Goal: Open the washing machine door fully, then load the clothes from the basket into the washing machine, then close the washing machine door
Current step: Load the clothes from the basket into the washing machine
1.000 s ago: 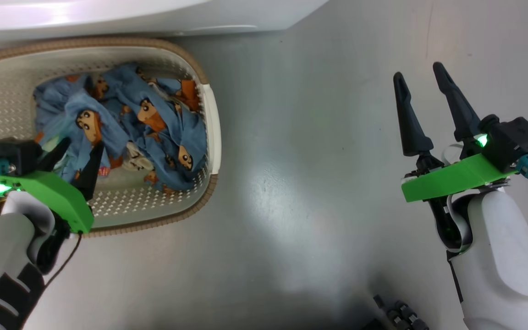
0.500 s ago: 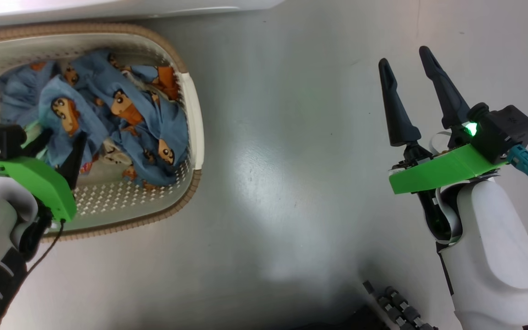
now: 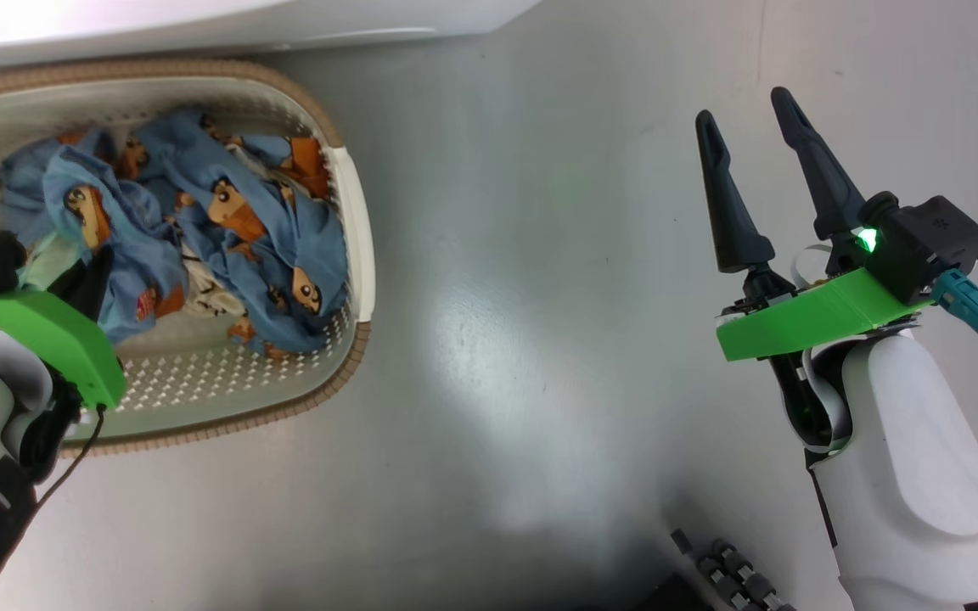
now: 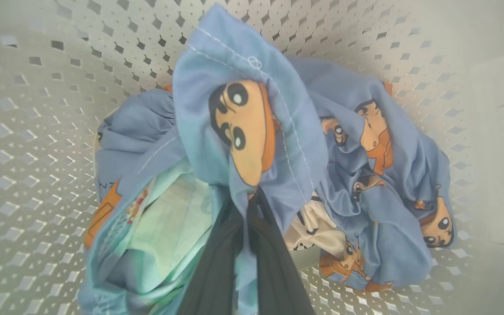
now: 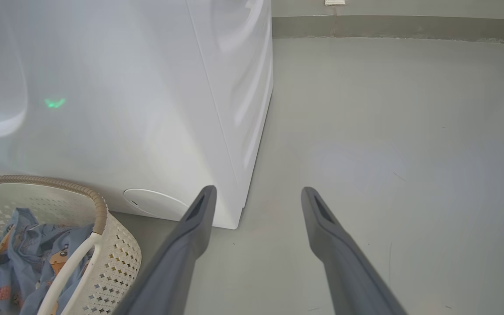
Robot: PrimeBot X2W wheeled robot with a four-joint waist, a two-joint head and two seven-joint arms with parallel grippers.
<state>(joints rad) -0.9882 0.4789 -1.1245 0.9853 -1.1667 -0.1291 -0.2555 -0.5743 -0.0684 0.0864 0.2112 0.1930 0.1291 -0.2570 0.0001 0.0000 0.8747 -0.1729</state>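
**Left gripper clamped on the laundry, right one idle over the floor**

The washing machine (image 5: 147, 109) is the biggest thing here. It's a white box, and the right wrist view shows its front & side panels w/ a small round flap (image 5: 151, 203) low on the front. In the head view only its bottom edge runs along the top. Glossy grey floor (image 3: 540, 339) spreads out to the right of it.

The basket (image 3: 359, 229) stands on the floor just in front of the machine's base (can't tell if they touch). It's cream w/ perforated walls, a brown woven rim and a white handle on the side facing the open floor.

The clothes (image 3: 226, 212) lie inside the basket as a crumpled blue heap. They're printed w/ orange-and-tan cartoon faces and have a white patch near the middle. The left wrist view also shows a pale mint-green bit low in the pile.

The left gripper (image 4: 250, 201) reaches down into the basket at the heap's left end. Its fingers (image 3: 94, 276) are pressed together w/ a fold of blue fabric pinched btwn them. One printed face drapes right over the tips.

The right gripper (image 3: 742, 109) hovers over bare floor, well apart from the basket. Its fingers are spread wide w/ nothing btwn them, pointing toward the machine's front corner.
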